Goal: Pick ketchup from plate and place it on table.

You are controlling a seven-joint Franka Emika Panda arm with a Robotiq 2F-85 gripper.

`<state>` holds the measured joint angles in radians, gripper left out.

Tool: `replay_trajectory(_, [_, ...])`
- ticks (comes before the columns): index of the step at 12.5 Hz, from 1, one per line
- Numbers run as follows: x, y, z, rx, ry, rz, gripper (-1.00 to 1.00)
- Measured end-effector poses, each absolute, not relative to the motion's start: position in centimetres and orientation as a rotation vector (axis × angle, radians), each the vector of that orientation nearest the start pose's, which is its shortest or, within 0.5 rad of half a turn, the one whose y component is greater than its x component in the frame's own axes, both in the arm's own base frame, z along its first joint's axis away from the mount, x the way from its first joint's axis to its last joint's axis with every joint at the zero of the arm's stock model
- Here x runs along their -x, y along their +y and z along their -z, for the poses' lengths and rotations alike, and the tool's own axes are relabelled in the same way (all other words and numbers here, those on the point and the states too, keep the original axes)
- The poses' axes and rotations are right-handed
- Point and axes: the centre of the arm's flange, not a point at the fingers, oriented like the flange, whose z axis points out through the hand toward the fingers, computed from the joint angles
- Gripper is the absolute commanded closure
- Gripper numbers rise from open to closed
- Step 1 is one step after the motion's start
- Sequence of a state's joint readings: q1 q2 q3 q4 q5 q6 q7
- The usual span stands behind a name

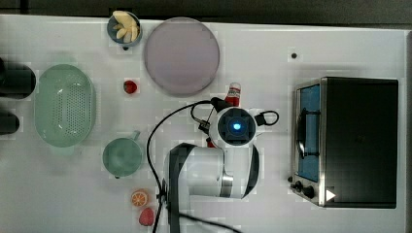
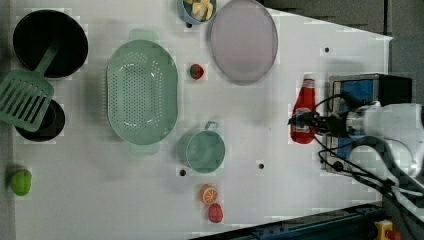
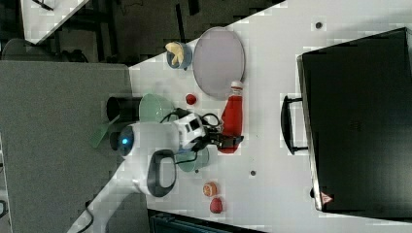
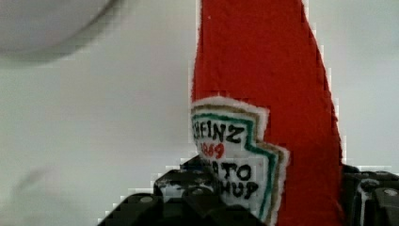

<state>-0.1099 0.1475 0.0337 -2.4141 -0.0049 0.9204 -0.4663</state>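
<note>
Dark floor (image 3: 145,29) beyond; grey panel (image 3: 58,141) alongside.

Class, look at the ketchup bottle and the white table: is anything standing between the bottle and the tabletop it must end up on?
Nothing visible does. The ketchup is already off the plate, lying over bare table beside it, with the gripper around its lower body.

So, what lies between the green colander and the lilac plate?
In the top view, a small round red fruit lies on the table between the colander and the plate, touching neither.
</note>
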Motion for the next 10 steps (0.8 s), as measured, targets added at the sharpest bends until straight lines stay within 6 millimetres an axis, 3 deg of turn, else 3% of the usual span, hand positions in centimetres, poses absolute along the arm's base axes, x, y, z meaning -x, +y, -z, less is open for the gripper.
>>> replay_trajectory(2, [-48.1, -3.2, -20.9, 3.087, 0.596, -0.142, -1.00])
replay_trajectory(4, [-47.4, -2.6, -19.2, 3.092, 0.578, -0.185, -1.00])
replay_trajectory(5, [-47.5, -2.4, -19.3, 3.094, 0.574, -0.180, -1.00])
replay_trajectory(7, [-48.0, -1.7, -21.5, 3.091, 0.569, -0.115, -1.00])
replay_trajectory(10, [-50.0, -1.3, -29.7, 3.064, 0.682, 0.033, -1.00])
